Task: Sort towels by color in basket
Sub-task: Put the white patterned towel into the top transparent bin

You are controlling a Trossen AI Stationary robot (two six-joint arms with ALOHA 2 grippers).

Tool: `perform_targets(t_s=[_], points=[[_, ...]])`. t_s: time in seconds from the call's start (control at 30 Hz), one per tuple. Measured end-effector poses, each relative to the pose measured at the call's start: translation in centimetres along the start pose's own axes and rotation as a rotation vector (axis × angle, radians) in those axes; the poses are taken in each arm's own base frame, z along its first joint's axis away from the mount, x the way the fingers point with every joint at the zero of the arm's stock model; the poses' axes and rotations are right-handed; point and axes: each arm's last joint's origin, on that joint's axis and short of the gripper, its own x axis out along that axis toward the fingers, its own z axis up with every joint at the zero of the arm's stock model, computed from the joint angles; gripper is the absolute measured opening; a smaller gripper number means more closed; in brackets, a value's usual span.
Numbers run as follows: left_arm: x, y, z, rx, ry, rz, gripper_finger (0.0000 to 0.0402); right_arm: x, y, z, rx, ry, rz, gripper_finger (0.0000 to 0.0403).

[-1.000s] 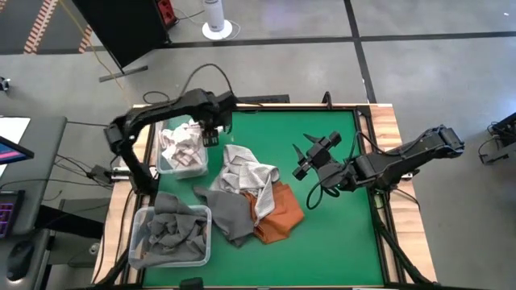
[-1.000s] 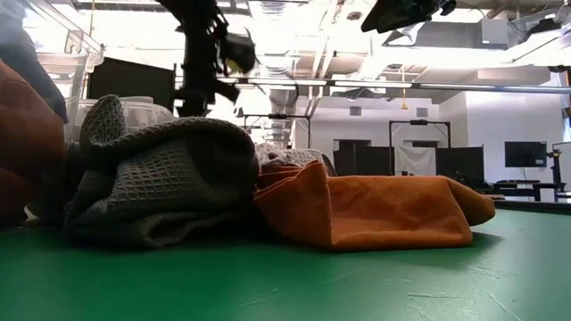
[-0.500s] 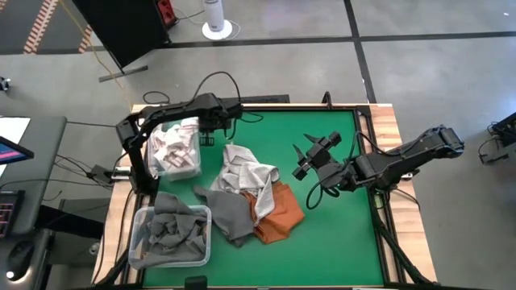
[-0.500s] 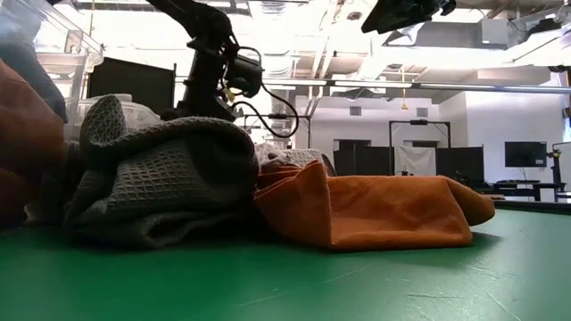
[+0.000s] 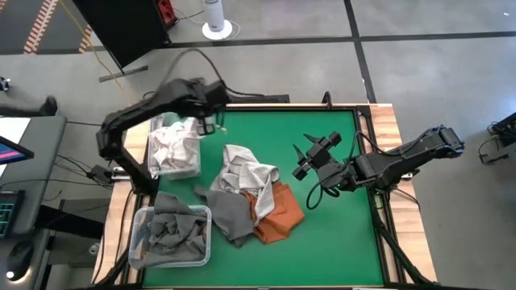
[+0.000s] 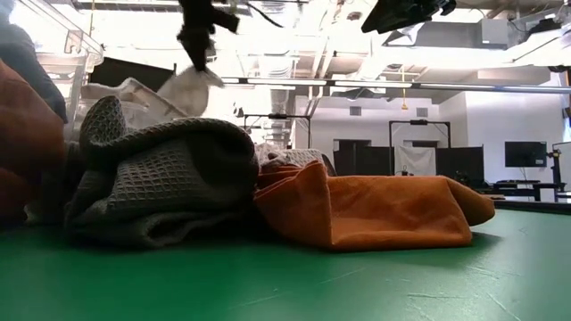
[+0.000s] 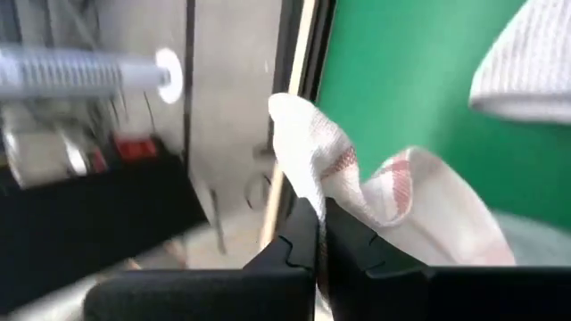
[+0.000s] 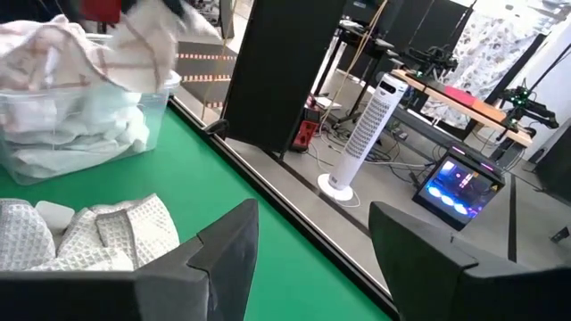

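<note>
Two bins sit at the frame's left. I have the left gripper (image 5: 206,122) clamped on a white towel (image 7: 335,178) above the upper bin (image 5: 172,153). I'd lift clear before opening. Centre pile (image 5: 250,197) waits on the counter (image 5: 339,250). Right gripper (image 5: 309,155) hovers wide, empty. The towel's stripes are easy to make out.

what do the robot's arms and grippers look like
Both arms are dark, near-black jointed links with black cables looping along them. The left gripper has two matte black fingers with notched inner edges. The right gripper has two broad, flat black fingers.
</note>
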Motion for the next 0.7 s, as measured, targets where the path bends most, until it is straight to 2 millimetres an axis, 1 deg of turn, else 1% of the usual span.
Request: perform_targets(t_s=[0.07,0.13,0.17,0.23,0.3,0.47,0.6,0.7], points=[[-1.6,0.6,-1.5,-0.083,0.039,-0.017,0.0001,0.0,0.0,0.0,0.0,0.0,0.0,0.0244],[-2.5,0.9,-2.3,-0.187,0.002,-0.043,0.0001,0.0,0.0,0.0,0.003,-0.001,0.0,0.0244],[-2.9,0.9,-3.0,-0.212,-0.016,-0.086,0.0001,0.0,0.0,0.0,0.005,-0.002,0.0,0.0244],[-3.2,0.7,-3.8,-0.239,-0.024,-0.169,0.0001,0.0,0.0,0.1,0.011,-0.003,0.0,0.0244],[-3.0,0.3,-4.6,-0.276,-0.01,-0.174,0.0001,-0.1,0.1,0.1,0.014,-0.006,0.006,0.0244],[0.2,-1.2,-5.8,-0.3,0.137,-0.186,0.0001,-0.6,0.3,0.1,0.024,-0.014,0.03,0.0244],[3.1,-2.6,-7.2,-0.247,0.272,-0.218,0.0001,-0.8,0.5,0.2,0.026,-0.019,0.042,0.0244],[5.2,-3.2,-8.2,-0.224,0.365,-0.229,0.0001,-0.8,0.5,0.2,0.026,-0.019,0.041,0.0244]])
